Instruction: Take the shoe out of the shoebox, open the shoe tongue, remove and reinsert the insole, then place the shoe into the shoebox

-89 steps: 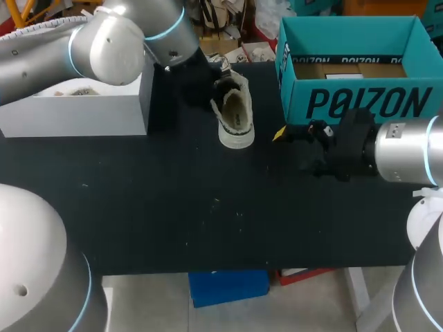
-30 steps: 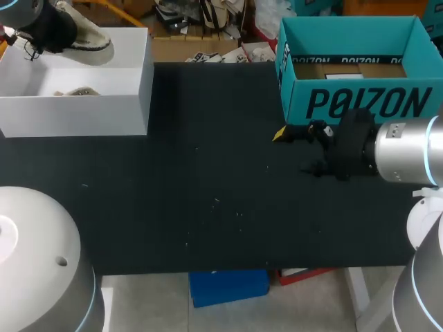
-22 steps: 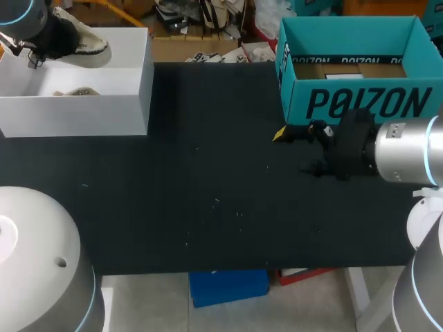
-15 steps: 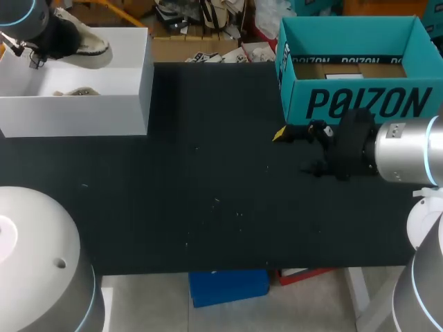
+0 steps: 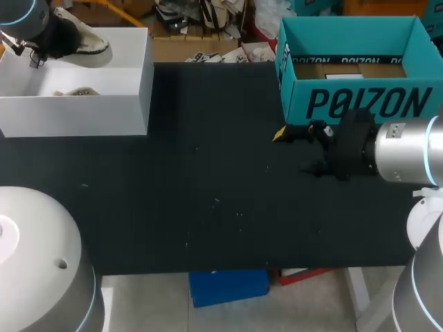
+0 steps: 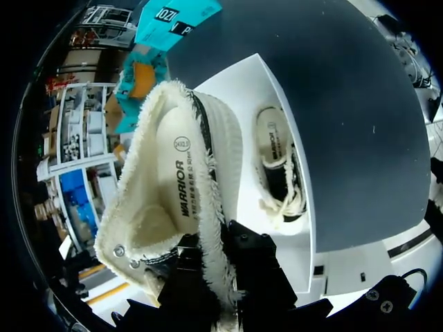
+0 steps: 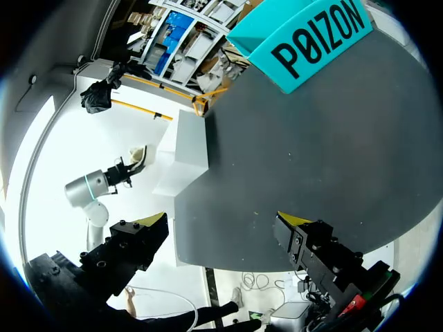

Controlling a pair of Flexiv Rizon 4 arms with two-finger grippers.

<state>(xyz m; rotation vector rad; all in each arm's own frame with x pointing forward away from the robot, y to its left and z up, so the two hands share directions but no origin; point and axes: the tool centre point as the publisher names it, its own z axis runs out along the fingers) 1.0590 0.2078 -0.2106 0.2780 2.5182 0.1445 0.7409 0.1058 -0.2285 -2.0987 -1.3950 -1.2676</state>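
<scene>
A cream, fleece-lined shoe hangs over the back of the white box at the table's far left. My left gripper is shut on it. In the left wrist view the fingers pinch the shoe's fuzzy collar, with the insole showing inside. A second shoe lies in the white box below. The teal shoebox stands open at the back right. My right gripper rests open in front of it, high over the table; in its own view the right gripper holds nothing.
Black table spreads between the two boxes. In the right wrist view the teal shoebox is far ahead, the white box off to one side, and my left arm with the shoe beyond it.
My left arm has carried the shoe from the table's back middle to above the white box, then held it there. My right arm has stayed put.
</scene>
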